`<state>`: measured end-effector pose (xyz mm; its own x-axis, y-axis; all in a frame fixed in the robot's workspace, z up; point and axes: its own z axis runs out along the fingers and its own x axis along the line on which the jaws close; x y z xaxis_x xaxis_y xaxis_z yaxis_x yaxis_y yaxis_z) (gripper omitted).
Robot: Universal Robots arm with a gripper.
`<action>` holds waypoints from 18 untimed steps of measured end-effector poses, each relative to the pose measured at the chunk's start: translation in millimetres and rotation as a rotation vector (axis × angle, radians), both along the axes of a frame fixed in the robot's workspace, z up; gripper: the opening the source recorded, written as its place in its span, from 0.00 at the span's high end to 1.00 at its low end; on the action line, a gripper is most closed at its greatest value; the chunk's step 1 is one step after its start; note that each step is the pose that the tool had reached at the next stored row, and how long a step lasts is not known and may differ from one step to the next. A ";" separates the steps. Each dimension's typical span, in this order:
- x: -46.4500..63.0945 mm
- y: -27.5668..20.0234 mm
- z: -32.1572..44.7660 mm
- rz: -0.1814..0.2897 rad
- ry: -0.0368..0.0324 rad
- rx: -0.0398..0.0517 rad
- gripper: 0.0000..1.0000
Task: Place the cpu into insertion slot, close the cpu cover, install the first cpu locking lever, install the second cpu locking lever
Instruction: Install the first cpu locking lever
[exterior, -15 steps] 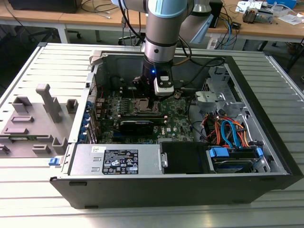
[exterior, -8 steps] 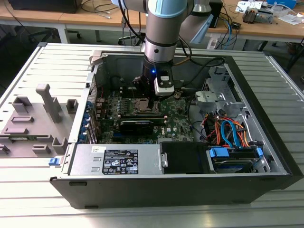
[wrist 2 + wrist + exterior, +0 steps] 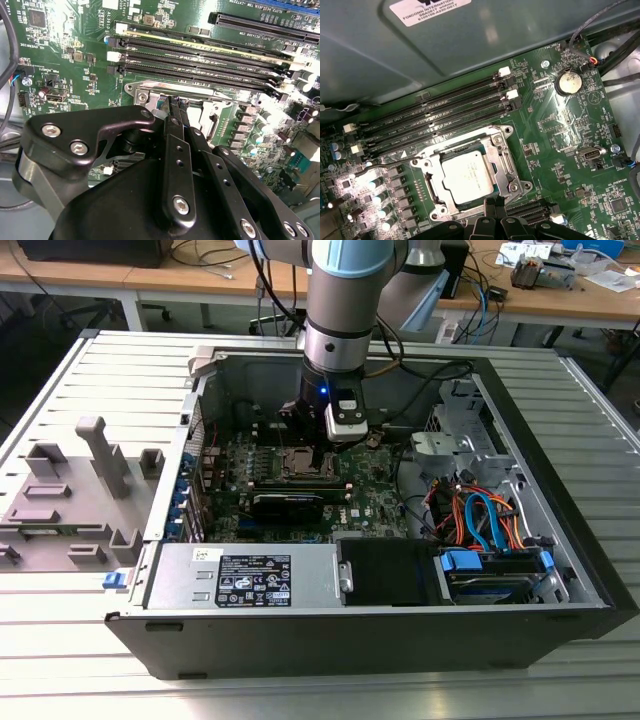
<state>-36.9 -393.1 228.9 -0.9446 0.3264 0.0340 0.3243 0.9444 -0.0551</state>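
Cpu (image 3: 470,175), a light, stiff, fragile chip best taken by its edges, sits beneath the closed cover (image 3: 507,167); in the exterior view I hold my clenched, empty gripper (image 3: 312,440) at its four o'clock.

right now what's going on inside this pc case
A robot arm holds its gripper low inside an open computer case, jaws shut, at the edge of the insertion slot. The cpu already lies in the slot, and the cpu cover is down around it. A thin wire lever juts out beside the socket; I cannot tell whether it is latched.
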 end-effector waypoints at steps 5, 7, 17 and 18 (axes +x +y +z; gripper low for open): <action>0.0 0.0 0.0 0.009 0.0000 0.0002 0.89; 0.0 0.0 0.0 0.012 0.0000 0.0002 0.89; 0.0 0.0 0.0 0.028 0.0000 0.0009 0.89; 0.0 0.0 0.0 0.029 0.0000 0.0010 0.89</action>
<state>-36.9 -393.1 228.9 -0.9538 0.2985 0.0343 0.2965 0.9535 -0.0541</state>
